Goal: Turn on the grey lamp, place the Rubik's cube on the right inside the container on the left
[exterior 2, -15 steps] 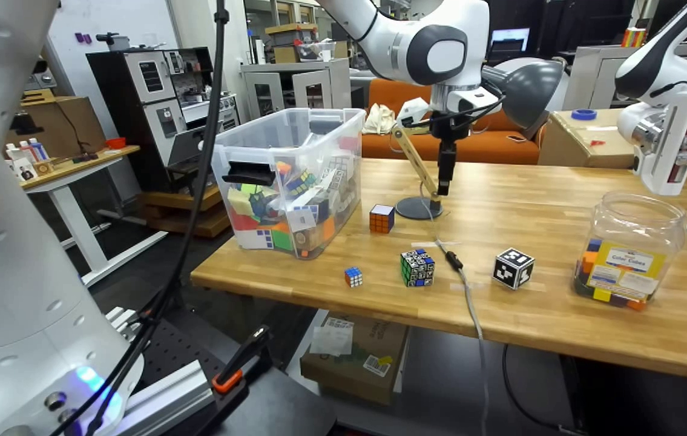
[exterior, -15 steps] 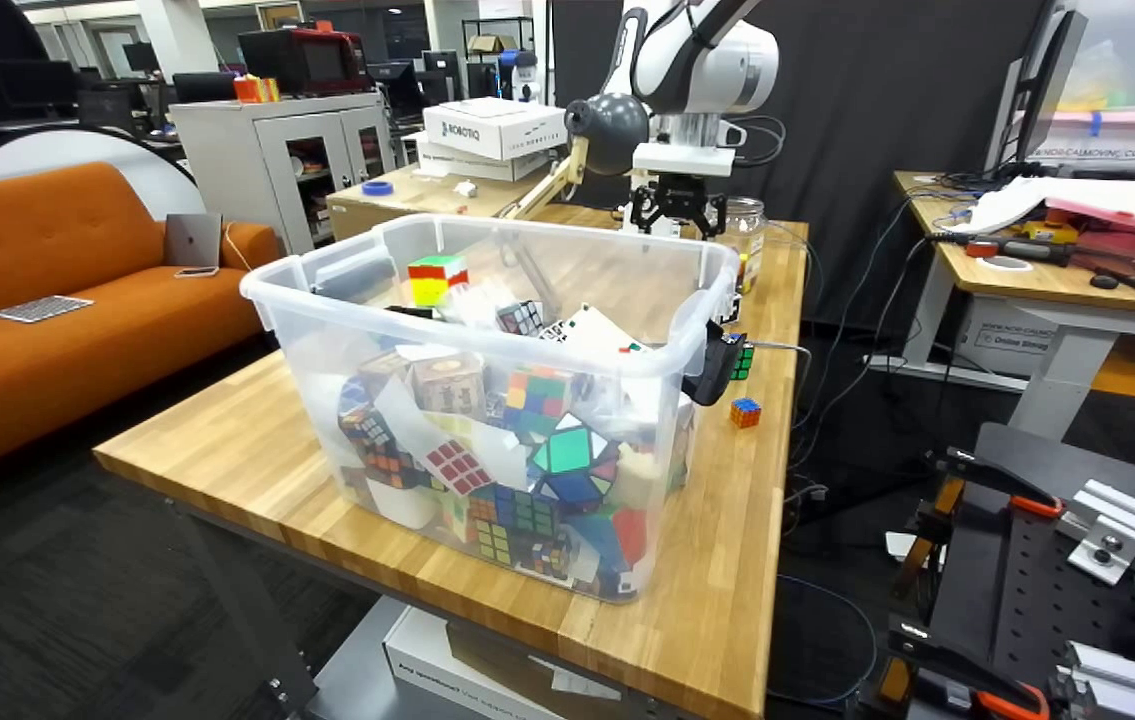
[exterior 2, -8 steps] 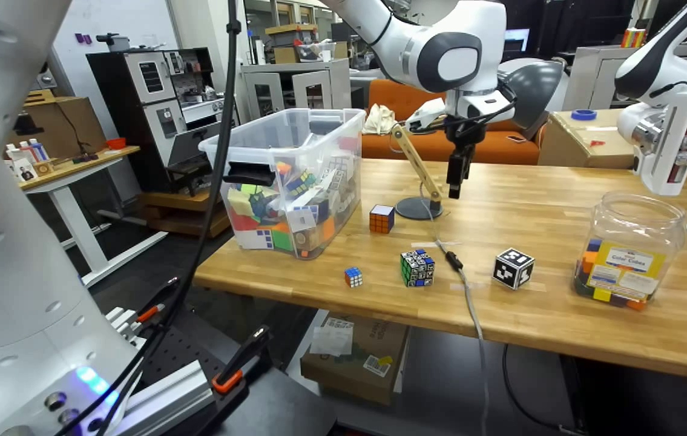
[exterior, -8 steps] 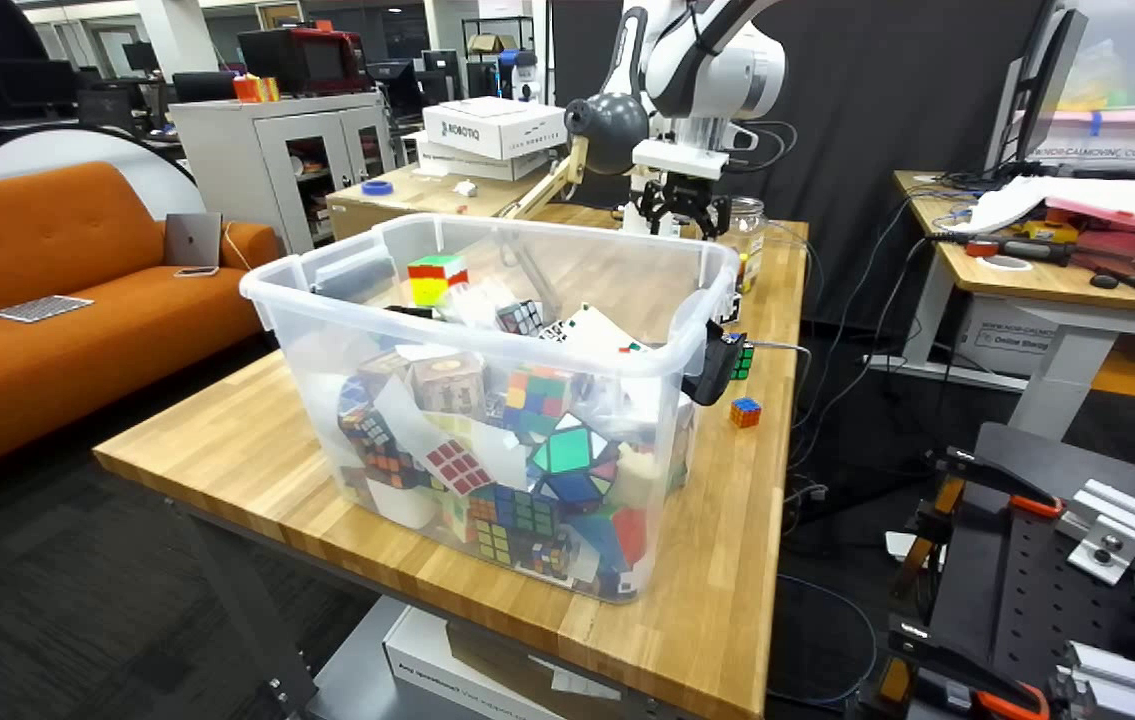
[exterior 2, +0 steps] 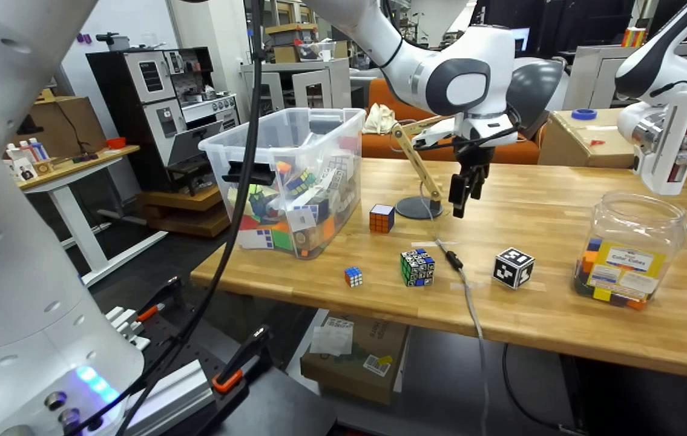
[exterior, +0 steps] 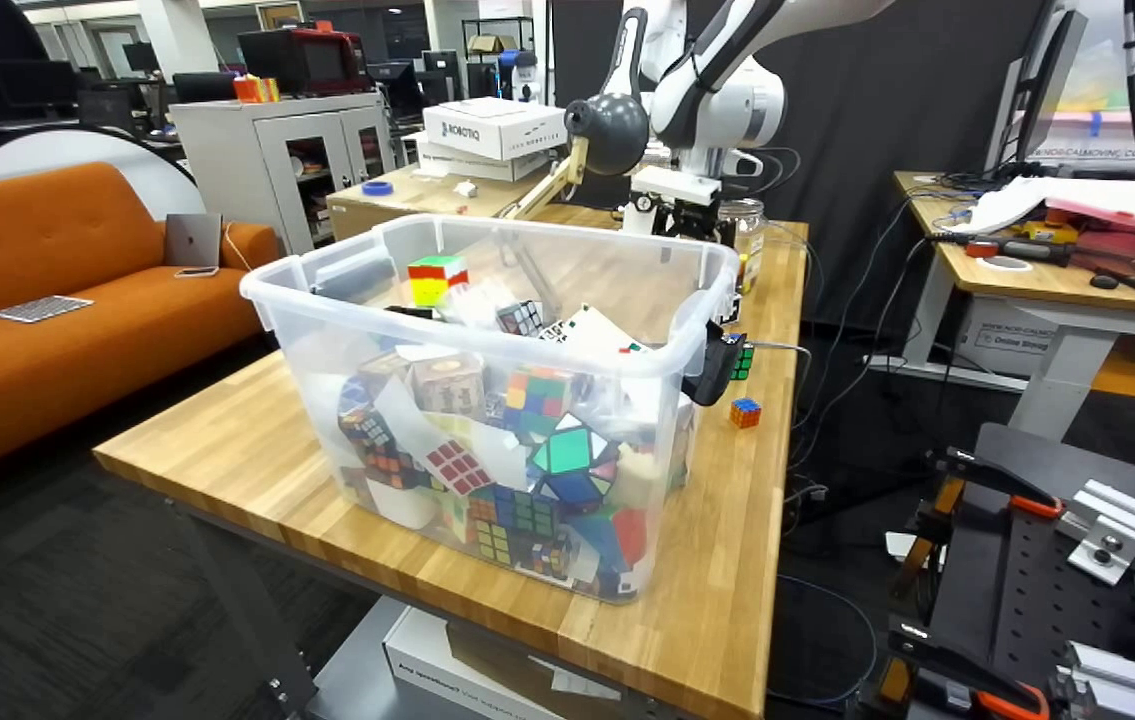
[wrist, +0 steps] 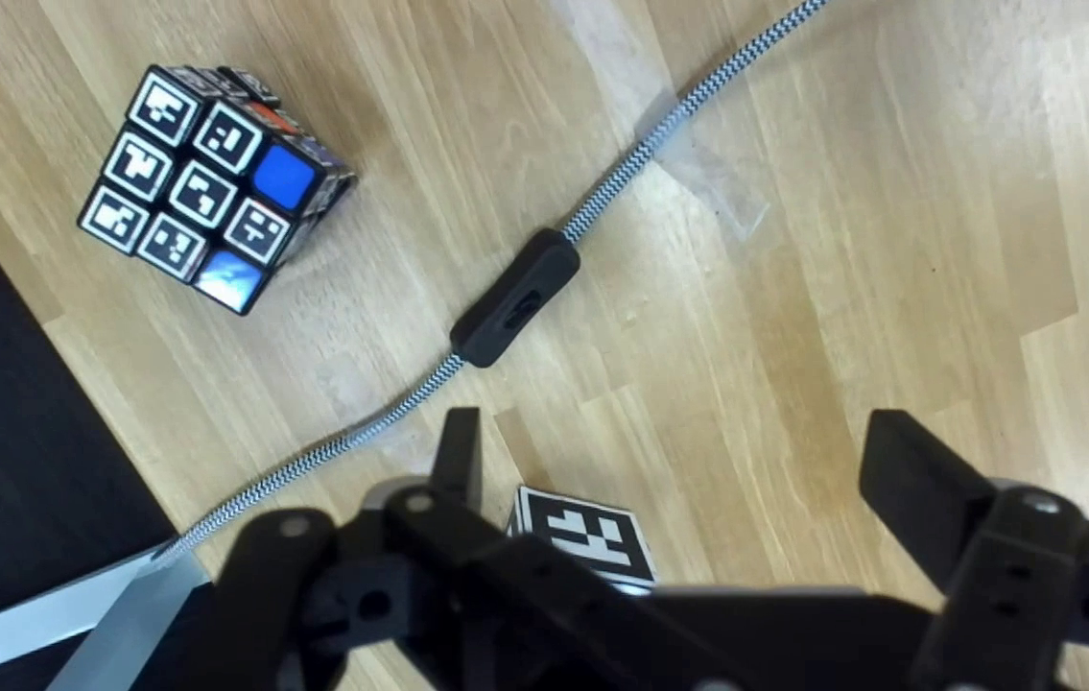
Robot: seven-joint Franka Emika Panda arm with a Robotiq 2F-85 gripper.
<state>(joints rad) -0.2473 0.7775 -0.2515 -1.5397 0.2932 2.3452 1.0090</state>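
- gripper (wrist: 671,432): released, jaws wide apart above worktop (exterior 2: 561,203);
- mini Rubik's cube (exterior 2: 353,277): on worktop near its edge, outside the translucent tub (exterior: 467,332);
- grey desk lamp (exterior 2: 537,88): standing on worktop; inline cord switch (wrist: 515,297) lying flat

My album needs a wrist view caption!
Open gripper above the table, with cord switch, puzzle cube and partly hidden cube.

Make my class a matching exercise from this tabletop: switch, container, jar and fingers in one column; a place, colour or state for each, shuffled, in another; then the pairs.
Things
1. switch
2. container
3. jar
4. fingers

Descriptions
A. marked with a yellow label
B. spread apart, gripping nothing
C. holding jumbled puzzle cubes
D. black, set in a zigzag-patterned cord

Pairs: 1-D, 2-C, 3-A, 4-B
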